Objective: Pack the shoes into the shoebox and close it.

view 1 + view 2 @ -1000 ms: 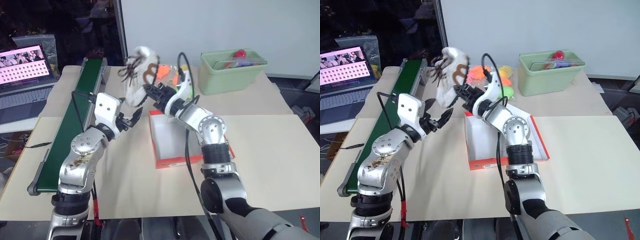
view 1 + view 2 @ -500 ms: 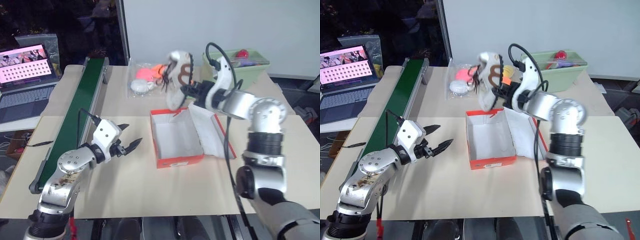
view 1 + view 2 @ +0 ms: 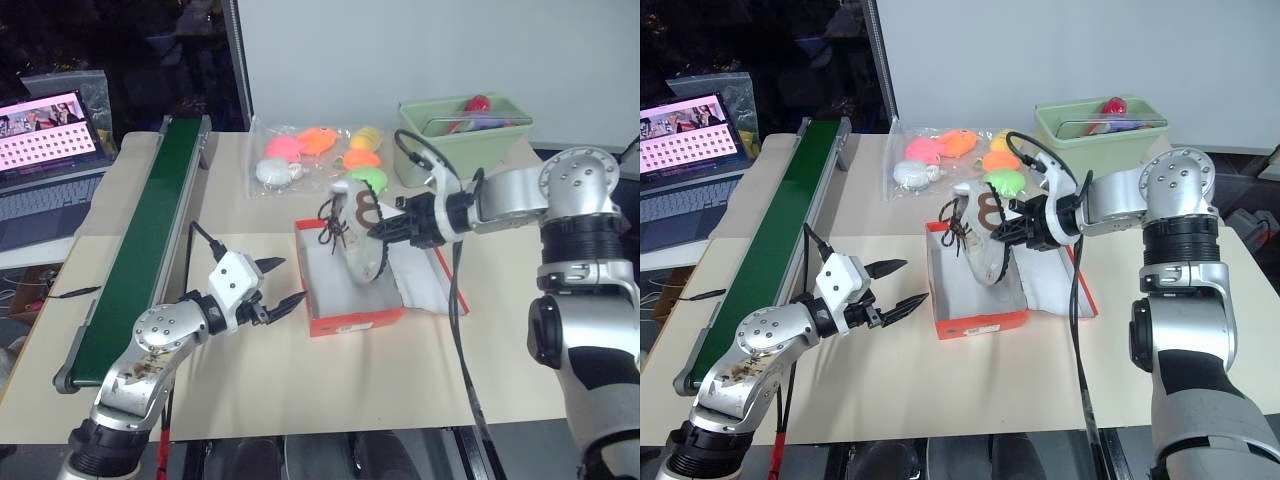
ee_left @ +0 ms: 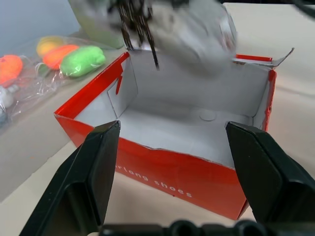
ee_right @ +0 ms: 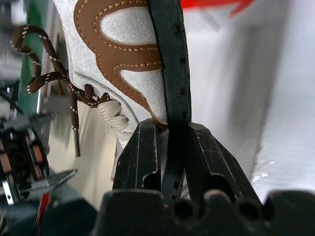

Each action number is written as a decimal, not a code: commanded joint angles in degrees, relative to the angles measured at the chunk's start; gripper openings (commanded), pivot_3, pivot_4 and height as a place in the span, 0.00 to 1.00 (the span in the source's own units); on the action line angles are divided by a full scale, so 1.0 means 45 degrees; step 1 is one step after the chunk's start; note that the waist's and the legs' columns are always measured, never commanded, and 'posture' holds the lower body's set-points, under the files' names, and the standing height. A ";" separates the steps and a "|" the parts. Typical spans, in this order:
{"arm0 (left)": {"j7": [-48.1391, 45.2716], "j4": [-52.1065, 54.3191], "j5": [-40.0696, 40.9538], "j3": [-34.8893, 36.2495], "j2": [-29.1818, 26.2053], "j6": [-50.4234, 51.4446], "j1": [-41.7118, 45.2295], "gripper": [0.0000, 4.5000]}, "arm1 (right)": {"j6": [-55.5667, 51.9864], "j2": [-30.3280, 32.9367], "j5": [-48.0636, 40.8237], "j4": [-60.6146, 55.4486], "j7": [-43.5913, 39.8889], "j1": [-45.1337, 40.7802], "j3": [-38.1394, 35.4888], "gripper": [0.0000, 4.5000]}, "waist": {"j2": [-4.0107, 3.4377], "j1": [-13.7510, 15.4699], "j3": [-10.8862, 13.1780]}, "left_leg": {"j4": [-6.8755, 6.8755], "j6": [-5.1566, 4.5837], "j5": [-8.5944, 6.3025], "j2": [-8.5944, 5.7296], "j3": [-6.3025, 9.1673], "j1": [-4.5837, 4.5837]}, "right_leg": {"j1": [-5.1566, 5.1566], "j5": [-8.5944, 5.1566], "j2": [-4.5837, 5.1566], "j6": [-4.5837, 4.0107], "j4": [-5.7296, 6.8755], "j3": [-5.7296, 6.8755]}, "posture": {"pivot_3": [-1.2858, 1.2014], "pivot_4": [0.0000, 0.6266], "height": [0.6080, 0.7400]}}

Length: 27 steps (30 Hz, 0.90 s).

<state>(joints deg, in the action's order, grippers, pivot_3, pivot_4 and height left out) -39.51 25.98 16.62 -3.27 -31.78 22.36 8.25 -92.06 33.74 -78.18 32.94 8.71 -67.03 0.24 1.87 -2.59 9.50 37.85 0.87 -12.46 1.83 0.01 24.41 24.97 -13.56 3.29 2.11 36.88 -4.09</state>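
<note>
While held over shoebox (image 3: 350,305), shoe (image 3: 358,240)

1. The right gripper (image 5: 172,142) has its two black fingers (image 5: 142,152) pinched tight on the dark sole edge of a shoe (image 5: 118,64).
2. That shoe is cream-white with a brown stitched leather patch, sole running up between the fingers.
3. Brown laces (image 5: 54,78) dangle loose off its side.
4. Behind it there's the white inside of the shoebox (image 5: 236,88), plus a bit of its orange-red edge.
5. The left gripper (image 5: 49,179) shows low down, blurry.
</note>
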 commanded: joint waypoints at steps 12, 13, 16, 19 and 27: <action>-0.1203 0.0770 0.0355 0.0488 -0.1025 -0.0847 -0.0654 0.81 | -0.0097 0.0735 0.0067 0.0438 -0.0955 0.0475 0.1469 0.09 | -0.0001 0.0011 0.0001 | 0.0001 0.0000 0.0000 0.0003 -0.0002 -0.0007 | -0.0001 0.0000 -0.0003 0.0000 0.0001 0.0000 | 0.52 0.24 0.92; -0.1183 0.0791 0.0351 0.0479 -0.1011 -0.0817 -0.0594 0.81 | -0.0097 0.0678 0.0167 0.0459 -0.1007 0.0550 0.1519 0.09 | -0.0001 0.0018 0.0001 | 0.0001 0.0000 0.0000 0.0002 -0.0002 -0.0007 | -0.0001 0.0000 -0.0002 0.0001 0.0001 -0.0001 | 0.52 0.24 0.92; -0.1091 0.0864 0.0320 0.0418 -0.0957 -0.0740 -0.0478 0.81 | -0.0097 0.0459 0.0560 0.0500 -0.1154 0.0660 0.1493 0.09 | -0.0001 0.0013 0.0001 | 0.0001 0.0000 0.0000 0.0003 -0.0001 -0.0002 | 0.0000 0.0000 -0.0002 0.0001 -0.0001 0.0001 | 0.52 0.24 0.92; -0.0913 0.1064 0.0467 0.0412 -0.0814 -0.0515 -0.0440 0.81 | -0.0097 0.0099 0.1176 0.0302 -0.1331 0.0810 0.1448 0.09 | -0.0001 0.0005 0.0001 | 0.0001 0.0000 0.0000 0.0004 -0.0001 -0.0002 | 0.0002 0.0000 -0.0003 0.0001 -0.0001 0.0000 | 0.52 0.24 0.92; -0.0889 0.1191 0.0396 0.0411 -0.0913 -0.0527 -0.0533 0.81 | -0.0097 -0.0691 0.2921 0.0067 -0.1941 0.0689 0.0726 0.42 | -0.0002 0.0006 0.0001 | 0.0001 0.0000 0.0000 0.0003 0.0000 -0.0004 | 0.0001 0.0000 -0.0002 0.0001 0.0004 0.0001 | 0.52 0.24 0.92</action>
<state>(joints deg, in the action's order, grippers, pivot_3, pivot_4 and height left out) -43.79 29.23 18.13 -2.13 -35.54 20.28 5.81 -92.07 30.83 -66.72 34.96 1.12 -62.33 6.25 1.87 -2.56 9.50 37.86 0.87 -12.45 1.85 0.01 24.38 24.98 -13.55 3.28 2.11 36.91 -4.09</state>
